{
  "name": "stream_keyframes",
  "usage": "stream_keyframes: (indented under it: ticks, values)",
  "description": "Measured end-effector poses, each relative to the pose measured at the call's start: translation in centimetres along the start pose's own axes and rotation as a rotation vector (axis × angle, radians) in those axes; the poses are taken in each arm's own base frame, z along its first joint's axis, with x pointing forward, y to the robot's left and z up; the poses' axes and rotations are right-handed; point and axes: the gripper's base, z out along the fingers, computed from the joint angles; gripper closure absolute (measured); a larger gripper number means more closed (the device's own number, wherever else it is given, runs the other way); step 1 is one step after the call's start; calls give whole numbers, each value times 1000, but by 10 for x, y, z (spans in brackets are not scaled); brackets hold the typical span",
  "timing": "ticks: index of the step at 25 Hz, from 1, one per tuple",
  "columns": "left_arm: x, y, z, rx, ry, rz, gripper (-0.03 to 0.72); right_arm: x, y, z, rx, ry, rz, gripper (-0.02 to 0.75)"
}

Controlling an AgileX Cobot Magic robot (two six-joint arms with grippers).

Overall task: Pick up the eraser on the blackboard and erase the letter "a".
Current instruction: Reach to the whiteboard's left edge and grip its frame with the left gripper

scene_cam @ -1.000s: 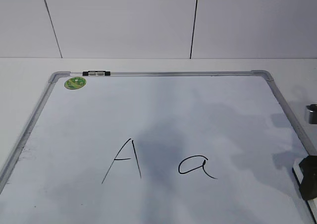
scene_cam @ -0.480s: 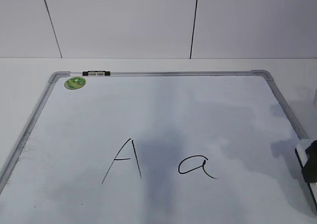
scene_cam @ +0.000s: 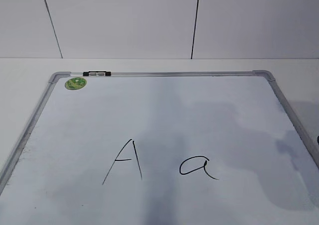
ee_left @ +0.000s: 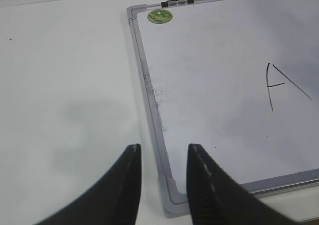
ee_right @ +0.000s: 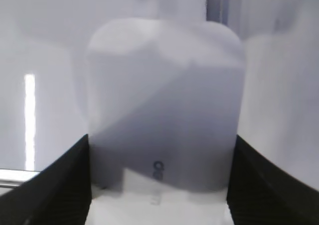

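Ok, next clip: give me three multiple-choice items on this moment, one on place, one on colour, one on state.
1. Where is the lowercase a relative to the capital A in the exterior view?
A. left of it
B. right of it
C. above it

2. What colour is the sticker on the board?
A. red
B. blue
C. green

3. What is the right pincer doing?
A. closed on the eraser
B. open and empty
C. holding a marker

Answers: 1 B, the small letter sits on the right; 2 C, it is a round green disc; 3 A, the right wrist view shows the white block between both fingers.
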Motion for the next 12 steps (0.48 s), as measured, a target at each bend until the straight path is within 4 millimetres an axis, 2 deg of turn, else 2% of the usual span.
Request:
stream_keyframes:
  ticks: [6, 12]
  values:
    - [0, 0, 0, 0, 0, 0, 454, 16, 4, -25, -19, -55, -4, 174]
    - [0, 0, 0, 0, 0, 0, 453, 25, 10, -39, -70, -105, 13, 174]
